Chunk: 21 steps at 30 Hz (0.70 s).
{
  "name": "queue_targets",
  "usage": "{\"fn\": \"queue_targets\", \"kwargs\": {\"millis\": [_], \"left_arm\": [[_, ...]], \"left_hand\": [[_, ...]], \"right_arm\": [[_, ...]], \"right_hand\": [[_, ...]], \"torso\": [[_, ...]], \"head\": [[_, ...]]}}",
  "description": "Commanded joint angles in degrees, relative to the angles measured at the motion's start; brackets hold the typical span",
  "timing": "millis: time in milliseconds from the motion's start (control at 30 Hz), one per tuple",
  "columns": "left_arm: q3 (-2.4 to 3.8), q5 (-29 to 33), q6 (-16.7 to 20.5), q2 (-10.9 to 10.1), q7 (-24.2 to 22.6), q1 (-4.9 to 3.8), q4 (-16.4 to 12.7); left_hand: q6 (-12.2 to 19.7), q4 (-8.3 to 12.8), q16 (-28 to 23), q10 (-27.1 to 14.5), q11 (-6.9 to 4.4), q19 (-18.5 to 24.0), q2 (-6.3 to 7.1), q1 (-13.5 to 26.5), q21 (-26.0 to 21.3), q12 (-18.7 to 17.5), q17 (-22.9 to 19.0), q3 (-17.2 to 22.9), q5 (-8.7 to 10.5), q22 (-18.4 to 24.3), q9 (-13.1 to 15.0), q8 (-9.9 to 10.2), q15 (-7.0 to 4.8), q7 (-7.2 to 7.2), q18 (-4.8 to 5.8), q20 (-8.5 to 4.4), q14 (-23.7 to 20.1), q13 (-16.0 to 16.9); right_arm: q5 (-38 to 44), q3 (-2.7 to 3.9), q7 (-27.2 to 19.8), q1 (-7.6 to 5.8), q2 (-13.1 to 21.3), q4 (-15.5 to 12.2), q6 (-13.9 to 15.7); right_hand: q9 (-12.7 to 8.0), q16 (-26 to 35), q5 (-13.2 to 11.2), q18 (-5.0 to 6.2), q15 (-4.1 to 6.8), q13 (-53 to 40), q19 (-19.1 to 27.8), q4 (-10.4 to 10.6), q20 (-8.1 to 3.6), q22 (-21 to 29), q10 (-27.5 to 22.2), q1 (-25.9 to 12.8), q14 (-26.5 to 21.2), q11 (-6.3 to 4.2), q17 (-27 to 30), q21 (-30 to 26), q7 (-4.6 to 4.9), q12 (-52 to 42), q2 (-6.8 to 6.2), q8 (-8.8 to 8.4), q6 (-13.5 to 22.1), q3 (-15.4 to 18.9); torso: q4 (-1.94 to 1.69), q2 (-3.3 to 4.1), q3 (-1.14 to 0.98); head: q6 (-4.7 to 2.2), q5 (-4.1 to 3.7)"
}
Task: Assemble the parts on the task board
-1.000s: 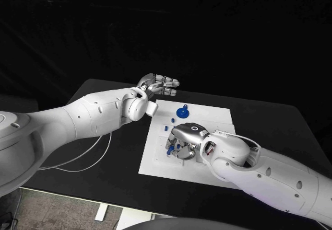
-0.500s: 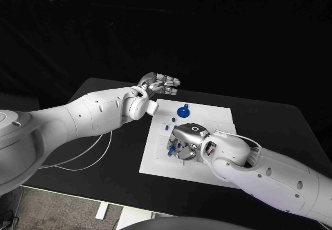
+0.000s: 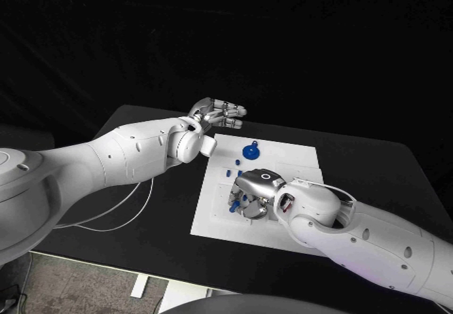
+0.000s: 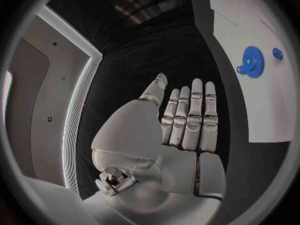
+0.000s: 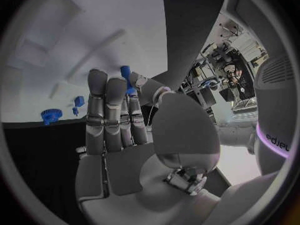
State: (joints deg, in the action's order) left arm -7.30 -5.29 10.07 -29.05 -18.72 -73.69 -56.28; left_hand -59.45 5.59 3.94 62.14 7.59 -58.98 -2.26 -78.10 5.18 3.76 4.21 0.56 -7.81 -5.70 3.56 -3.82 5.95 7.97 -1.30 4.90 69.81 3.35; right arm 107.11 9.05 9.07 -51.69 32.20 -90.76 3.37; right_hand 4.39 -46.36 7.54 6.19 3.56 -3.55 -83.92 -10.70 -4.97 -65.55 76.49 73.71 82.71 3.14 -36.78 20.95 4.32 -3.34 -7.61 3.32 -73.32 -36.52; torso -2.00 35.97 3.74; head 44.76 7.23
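The white task board [image 3: 294, 157] lies in the middle of the black table. My right hand [image 3: 250, 201] is low over the board's near-left part. It pinches a small blue peg [image 5: 126, 73] between thumb and fingertips; blue also shows at its fingers [image 3: 234, 206]. A blue gear [image 3: 250, 152] stands at the board's far side, seen too in the left wrist view [image 4: 252, 67] and the right wrist view [image 5: 50, 116]. Small blue pegs [image 3: 228, 173] stand near the board's left edge. My left hand [image 3: 219, 114] hovers beyond the far left corner, fingers straight, holding nothing.
Black table [image 3: 141, 216] surrounds the board on all sides. A thin white cable [image 3: 123, 209] loops on the table to the left of the board. The board's right half [image 3: 302, 167] carries raised white fixtures.
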Motion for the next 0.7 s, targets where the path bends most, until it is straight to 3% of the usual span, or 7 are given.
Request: {"fn": "queue_targets", "kwargs": {"millis": [33,467,533,567,633,700], "left_arm": [[0.05,0.3,-0.7,0.0,-0.4,0.0,-0.1],[0.05,0.3,-0.8,0.0,-0.4,0.0,-0.2],[0.05,0.3,-0.9,0.0,-0.3,0.0,-0.2],[0.05,0.3,-0.9,0.0,-0.3,0.0,-0.2],[0.05,0.3,-0.9,0.0,-0.3,-0.01,-0.2],[0.05,0.3,-0.9,0.0,-0.3,-0.01,-0.1]], "left_hand": [[0.1,0.1,-0.3,0.1,0.11,-0.2,-0.42,0.0,0.3,-0.1,-0.1,-0.2,-0.12,-0.1,0.1,0.0,0.03,0.02,-0.24,0.11,-0.4,0.0],[0.1,0.0,-0.3,0.0,0.13,-0.1,-0.4,0.0,0.6,-0.1,0.0,-0.3,-0.07,-0.1,0.1,0.0,0.05,0.02,-0.28,0.14,-0.4,0.0],[0.1,0.0,-0.3,0.0,0.13,-0.1,-0.4,0.0,0.6,-0.1,0.0,-0.3,-0.07,-0.1,0.1,0.0,0.05,0.02,-0.28,0.14,-0.4,0.0],[0.1,0.0,-0.3,0.0,0.13,-0.1,-0.4,0.0,0.6,-0.1,0.0,-0.3,-0.07,-0.1,0.1,0.0,0.05,0.02,-0.28,0.14,-0.4,0.0],[0.1,0.0,-0.3,0.0,0.13,-0.1,-0.4,0.0,0.6,-0.1,0.0,-0.3,-0.07,-0.1,0.1,0.0,0.05,0.02,-0.28,0.14,-0.4,0.0],[0.1,-0.1,-0.3,-0.1,0.14,0.0,-0.4,0.1,0.6,-0.1,-0.1,-0.3,-0.01,-0.1,0.1,0.0,0.08,0.02,-0.28,0.15,-0.5,0.0]], "right_arm": [[0.8,-0.14,-0.2,0.08,-0.1,0.2,-1.6],[1.3,-0.71,-0.2,0.07,-0.8,1.1,-1.1],[0.7,-0.76,-0.7,0.06,-0.9,1.2,-0.9],[0.4,-0.78,-0.9,0.06,-0.9,1.2,-0.8],[-0.2,-0.81,-1.3,0.06,-1.0,1.3,-0.6],[-0.7,-0.83,-1.5,0.06,-0.9,1.3,-0.4]], "right_hand": [[0.1,0.3,0.3,0.8,0.42,-0.1,-1.8,-0.2,-0.29,0.0,2.4,-0.2,0.0,-2.15,0.1,-0.3,-0.1,-0.2,0.61,0.37,-0.3,0.1],[0.0,0.5,0.2,0.67,0.1,-0.1,-1.7,0.0,0.0,-0.2,1.5,-0.7,0.0,-1.96,0.3,-0.9,0.1,-0.2,0.68,0.32,0.3,0.6],[-0.1,0.5,0.2,0.59,-0.03,0.0,-1.7,0.3,0.16,0.0,1.0,-0.7,0.0,-2.0,0.3,-1.2,0.1,-0.2,0.82,0.34,0.5,2.9],[-0.4,0.6,-1.0,0.5,-0.37,0.0,-1.7,0.7,0.38,0.2,-0.5,-1.2,0.0,-1.64,0.4,-1.3,0.32,-0.1,0.75,0.23,1.7,4.6],[-0.5,0.6,-1.4,0.8,-0.79,0.1,-1.8,1.5,0.81,0.7,-2.5,-1.2,-0.1,-1.02,0.5,-1.9,0.57,-0.1,1.02,0.3,3.7,8.3],[-0.7,0.7,-1.2,0.93,-1.19,0.1,-1.8,2.1,1.15,1.1,-4.3,-2.0,-0.1,-0.42,0.7,-2.3,0.79,-0.1,0.29,0.22,5.0,10.7]], "torso": [[0.07,-0.01,-0.01],[0.07,-0.02,-0.01],[0.05,0.0,-0.03],[0.05,0.01,-0.04],[0.05,0.0,-0.06],[0.1,-0.05,-0.03]], "head": [[0.15,0.14],[0.44,0.25],[0.45,0.27],[0.46,0.27],[0.48,0.27],[0.44,0.25]]}}
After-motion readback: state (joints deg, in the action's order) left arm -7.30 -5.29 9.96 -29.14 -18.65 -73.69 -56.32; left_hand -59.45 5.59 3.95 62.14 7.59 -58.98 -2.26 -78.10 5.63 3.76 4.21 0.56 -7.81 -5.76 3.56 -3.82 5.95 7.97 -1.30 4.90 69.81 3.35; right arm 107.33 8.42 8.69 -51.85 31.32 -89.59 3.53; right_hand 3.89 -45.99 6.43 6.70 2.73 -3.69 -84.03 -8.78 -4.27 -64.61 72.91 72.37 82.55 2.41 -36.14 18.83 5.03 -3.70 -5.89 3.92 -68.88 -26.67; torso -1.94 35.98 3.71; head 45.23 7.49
